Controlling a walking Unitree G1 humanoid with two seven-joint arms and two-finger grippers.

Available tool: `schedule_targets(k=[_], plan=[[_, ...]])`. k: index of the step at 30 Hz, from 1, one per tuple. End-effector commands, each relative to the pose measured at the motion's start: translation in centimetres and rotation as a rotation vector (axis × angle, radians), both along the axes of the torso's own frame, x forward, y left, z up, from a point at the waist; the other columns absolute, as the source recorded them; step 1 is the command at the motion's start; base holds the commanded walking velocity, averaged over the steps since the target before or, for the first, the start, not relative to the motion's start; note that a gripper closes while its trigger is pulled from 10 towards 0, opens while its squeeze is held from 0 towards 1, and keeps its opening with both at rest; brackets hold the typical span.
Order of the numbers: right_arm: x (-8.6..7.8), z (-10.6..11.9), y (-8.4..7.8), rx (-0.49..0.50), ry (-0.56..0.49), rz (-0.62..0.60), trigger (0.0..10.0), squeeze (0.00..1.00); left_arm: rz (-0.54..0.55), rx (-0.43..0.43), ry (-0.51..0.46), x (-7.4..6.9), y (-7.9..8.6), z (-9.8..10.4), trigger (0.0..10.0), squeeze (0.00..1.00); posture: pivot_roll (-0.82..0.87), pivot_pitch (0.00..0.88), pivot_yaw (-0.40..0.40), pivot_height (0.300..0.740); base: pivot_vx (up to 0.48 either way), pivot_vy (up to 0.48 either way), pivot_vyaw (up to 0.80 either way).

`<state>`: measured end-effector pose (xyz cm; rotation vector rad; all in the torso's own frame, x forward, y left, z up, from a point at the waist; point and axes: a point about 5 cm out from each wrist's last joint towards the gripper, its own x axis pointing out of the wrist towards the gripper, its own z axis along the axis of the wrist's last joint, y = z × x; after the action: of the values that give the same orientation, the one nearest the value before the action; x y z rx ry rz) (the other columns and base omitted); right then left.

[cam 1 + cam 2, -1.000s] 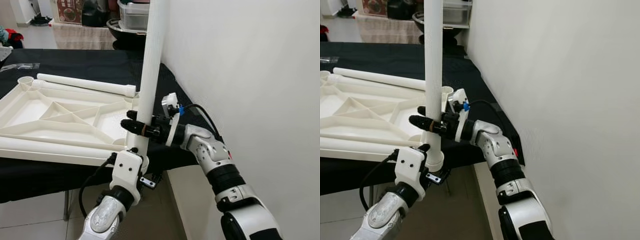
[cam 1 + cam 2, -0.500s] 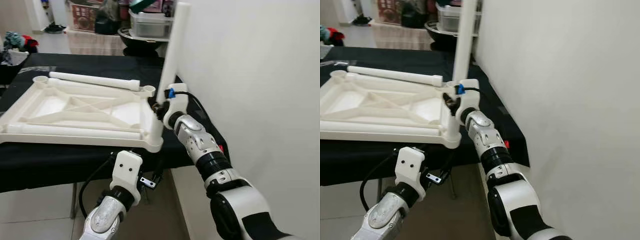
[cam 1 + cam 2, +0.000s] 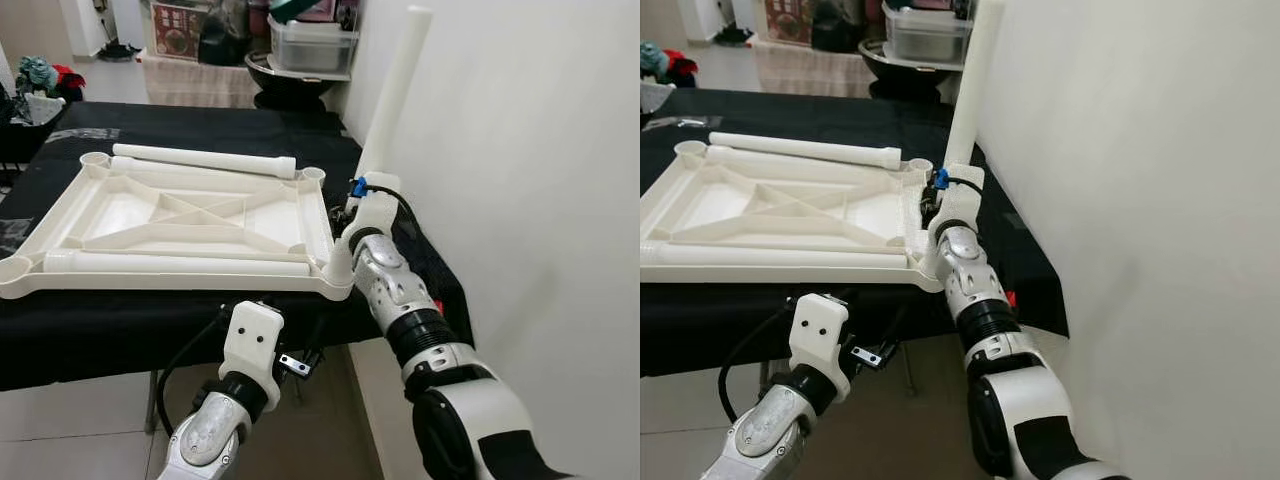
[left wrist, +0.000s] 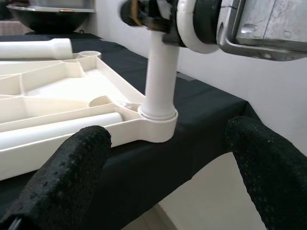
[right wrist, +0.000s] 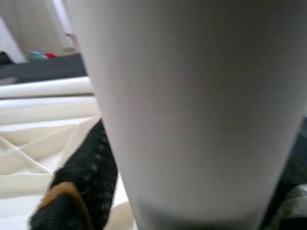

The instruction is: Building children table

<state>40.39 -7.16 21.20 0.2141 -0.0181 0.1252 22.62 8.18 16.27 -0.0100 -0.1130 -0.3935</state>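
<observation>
The tabletop (image 3: 190,215) is lying upside down on the black worktop (image 3: 200,125), and the leg (image 4: 160,76) the right pincer (image 4: 148,12) is pinching is now standing seated in its near corner socket, while the left pincer (image 4: 163,163) is hanging spread below.

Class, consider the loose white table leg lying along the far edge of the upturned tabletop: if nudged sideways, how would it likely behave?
The loose leg is a smooth round tube, so it would probably roll. It looks like stiff hollow plastic, likely light. The tabletop rim beside it might stop it.
</observation>
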Motion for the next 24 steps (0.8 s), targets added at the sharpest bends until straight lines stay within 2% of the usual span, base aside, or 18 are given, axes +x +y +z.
schedule_targets(k=[1,3,4,5,8,9,11,13,15,19,24], plan=[[0.0,0.7,0.1,0.040,-0.053,0.061,10.0,1.00,-0.005,-0.003,0.011,-0.2,-0.4,-0.2,10.0,0.00,0.08,0.077,-0.147,0.740,0.000,0.000,0.00],[0.0,0.9,0.1,0.045,-0.067,0.081,10.0,1.00,-0.005,-0.003,0.011,-0.2,-0.4,-0.2,10.0,0.00,0.08,0.077,-0.147,0.740,0.000,0.000,0.00],[0.0,1.0,0.5,0.079,-0.067,0.154,10.0,0.00,-0.004,-0.003,0.011,-0.2,-0.3,-0.2,10.0,0.00,0.08,0.078,-0.147,0.740,0.000,0.000,0.00],[0.0,1.0,0.5,0.079,-0.067,0.154,10.0,0.00,-0.004,-0.003,0.011,-0.2,-0.3,-0.2,10.0,0.00,0.08,0.078,-0.147,0.740,0.000,0.000,0.00],[-1.0,0.7,1.9,0.137,-0.063,0.543,10.0,0.00,-0.002,-0.003,0.011,-0.2,-0.3,-0.2,10.0,0.00,0.08,0.079,-0.148,0.740,0.000,0.000,0.00],[-1.0,0.7,1.9,0.137,-0.063,0.543,10.0,0.00,-0.002,-0.003,0.011,-0.2,-0.3,-0.2,10.0,0.00,0.08,0.079,-0.148,0.740,0.000,0.000,0.00],[-1.8,0.4,1.9,0.098,-0.091,0.725,10.0,0.00,-0.002,-0.003,0.011,-0.2,-0.3,-0.2,10.0,0.00,0.08,0.079,-0.147,0.740,0.000,0.000,0.00],[-2.1,0.3,1.8,0.078,-0.101,0.771,10.0,0.00,-0.002,-0.003,0.010,-0.2,-0.3,-0.2,10.0,0.00,0.08,0.079,-0.147,0.740,0.000,0.000,0.00],[-2.7,0.1,1.5,0.066,-0.116,0.886,10.0,0.00,-0.002,-0.002,0.010,-0.2,-0.3,-0.2,10.0,0.00,0.08,0.080,-0.147,0.740,0.000,0.000,0.00],[-3.0,-0.1,1.6,0.070,-0.100,0.950,10.0,0.00,-0.002,-0.004,0.010,-0.2,-0.3,-0.2,10.0,0.00,0.08,0.081,-0.149,0.740,0.000,0.000,0.00],[-4.1,-0.6,2.5,0.008,-0.117,1.089,10.0,0.00,0.000,-0.003,0.009,-0.2,-0.2,-0.2,10.0,0.00,0.08,0.082,-0.151,0.740,0.000,0.000,0.00]])
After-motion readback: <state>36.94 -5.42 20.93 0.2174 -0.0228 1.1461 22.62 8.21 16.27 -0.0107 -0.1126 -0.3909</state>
